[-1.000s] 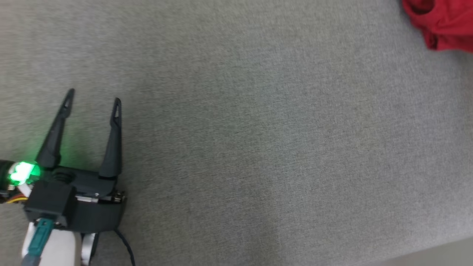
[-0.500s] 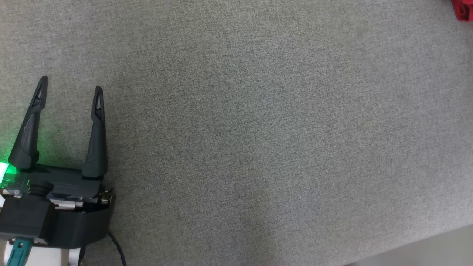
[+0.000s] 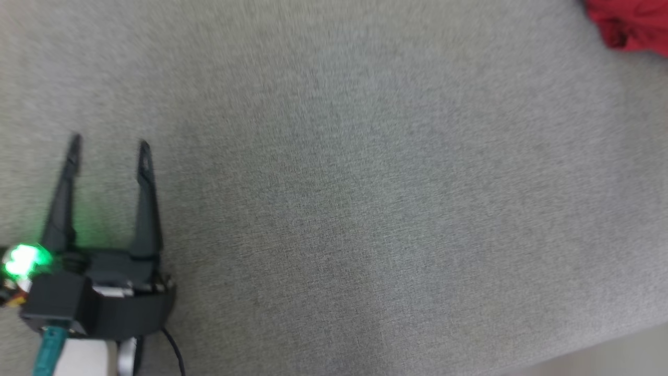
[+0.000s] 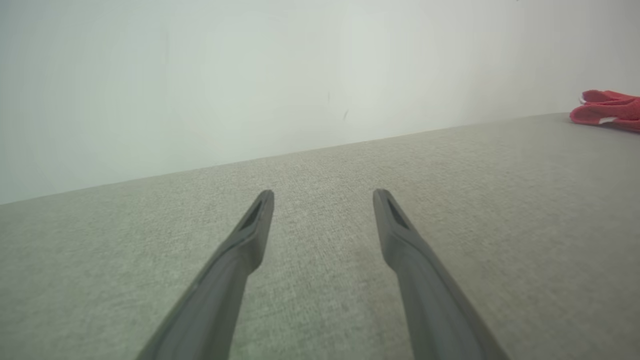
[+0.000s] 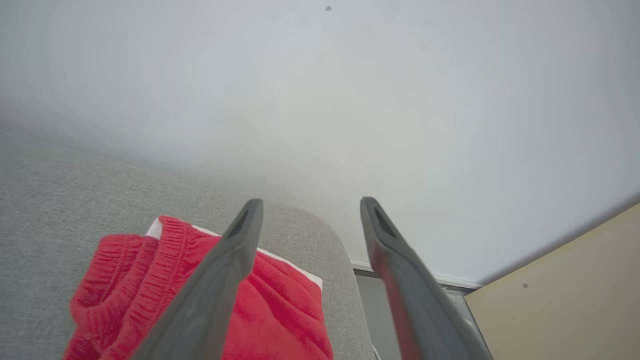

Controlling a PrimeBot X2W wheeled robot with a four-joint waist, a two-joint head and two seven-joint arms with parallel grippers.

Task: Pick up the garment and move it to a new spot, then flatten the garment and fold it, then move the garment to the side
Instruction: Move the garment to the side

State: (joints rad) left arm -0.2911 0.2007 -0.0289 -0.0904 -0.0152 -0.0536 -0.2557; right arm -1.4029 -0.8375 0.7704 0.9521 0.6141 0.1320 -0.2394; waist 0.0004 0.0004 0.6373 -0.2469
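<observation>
Left hand (image 3: pixel 109 142) and right hand (image 5: pixel 311 201) both spread wide, holding nothing; red garment (image 5: pixel 290 305) lies just below right hand.

Soft, even light. The head view is blurry. A small bright green lamp (image 3: pixel 23 259) glows onto the grey woven cloth surface (image 3: pixel 365 209).

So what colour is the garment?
Red garment with white trim, clearest in right wrist view.
</observation>
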